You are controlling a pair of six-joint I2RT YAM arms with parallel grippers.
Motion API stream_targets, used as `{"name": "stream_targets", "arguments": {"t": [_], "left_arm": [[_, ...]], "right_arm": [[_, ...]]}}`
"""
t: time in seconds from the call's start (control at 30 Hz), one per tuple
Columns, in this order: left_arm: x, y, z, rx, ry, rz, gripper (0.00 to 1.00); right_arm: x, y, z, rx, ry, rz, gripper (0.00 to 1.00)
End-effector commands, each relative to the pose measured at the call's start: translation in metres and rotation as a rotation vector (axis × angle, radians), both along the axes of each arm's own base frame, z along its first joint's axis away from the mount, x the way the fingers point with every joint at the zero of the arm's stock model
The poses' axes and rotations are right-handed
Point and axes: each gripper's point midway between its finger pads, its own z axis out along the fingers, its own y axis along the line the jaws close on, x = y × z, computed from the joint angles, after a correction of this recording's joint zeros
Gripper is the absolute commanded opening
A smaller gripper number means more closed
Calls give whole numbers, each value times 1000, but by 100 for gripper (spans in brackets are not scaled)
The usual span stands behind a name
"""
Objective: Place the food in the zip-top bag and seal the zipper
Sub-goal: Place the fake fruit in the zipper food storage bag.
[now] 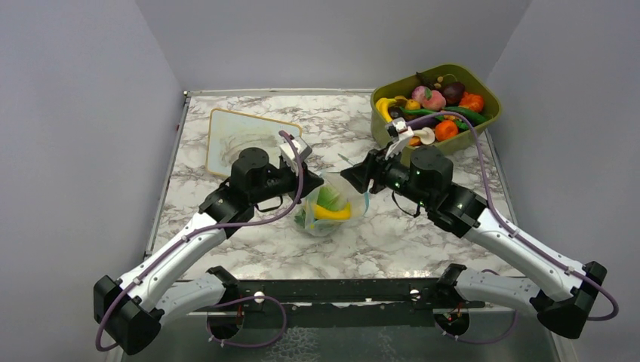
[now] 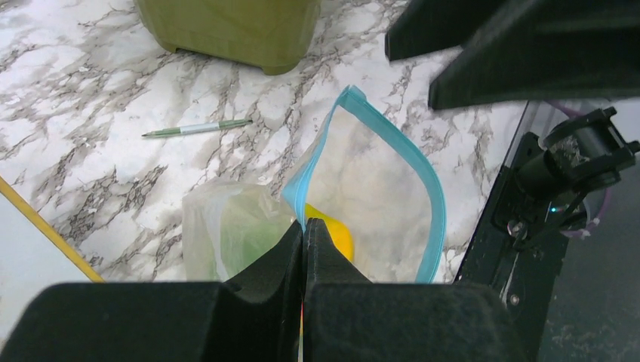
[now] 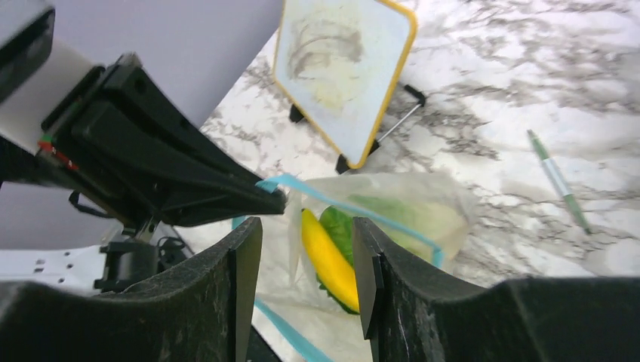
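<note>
1. Our left gripper (image 2: pixel 303 226) clamps the zip-top bag (image 2: pixel 370 181), mid-table, food (image 3: pixel 328 260) inside; the slick film could slip.
2. Our right gripper (image 3: pixel 306 226), jaws apart at its 2 o'clock, may leave the zipper (image 2: pixel 352 93) gaping.

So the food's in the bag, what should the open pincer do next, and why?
Probably bring the right pincer onto the blue strip beside the left pincer and pinch it shut: banana and lettuce sit inside the bag, its mouth gapes, and the left pincer pins one edge.
</note>
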Motion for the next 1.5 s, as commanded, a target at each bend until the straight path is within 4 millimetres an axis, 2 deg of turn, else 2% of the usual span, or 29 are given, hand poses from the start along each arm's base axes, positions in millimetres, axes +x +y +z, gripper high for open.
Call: {"name": "stream_targets", "arguments": {"t": [0.0, 0.1, 0.27, 0.5, 0.73, 0.93, 1.1, 1.33, 1.47], "left_arm": [[-10, 3, -4, 10, -71, -55, 0], [-12, 6, -7, 3, -100, -53, 0], [-15, 9, -14, -16, -129, -50, 0], [-18, 10, -15, -25, -126, -54, 0], [-21, 11, -14, -37, -130, -54, 0], [-22, 9, -16, -39, -121, -63, 0], [-20, 10, -18, -34, -120, -55, 0], [-20, 14, -13, -30, -148, -40, 0], [-20, 14, -13, -30, -148, -40, 0]], "right_arm": [[19, -28, 13, -102, -71, -152, 49], [34, -41, 20, -144, -121, -238, 50], [59, -64, 16, -239, -157, -390, 52], [102, -92, 7, -299, -130, -485, 52], [141, -118, -13, -296, -63, -549, 52], [165, -136, -31, -265, -12, -597, 51], [192, -162, -34, -257, 5, -666, 50], [227, -190, -28, -256, 6, -724, 49], [243, -205, -31, -265, 16, -746, 53]]}}
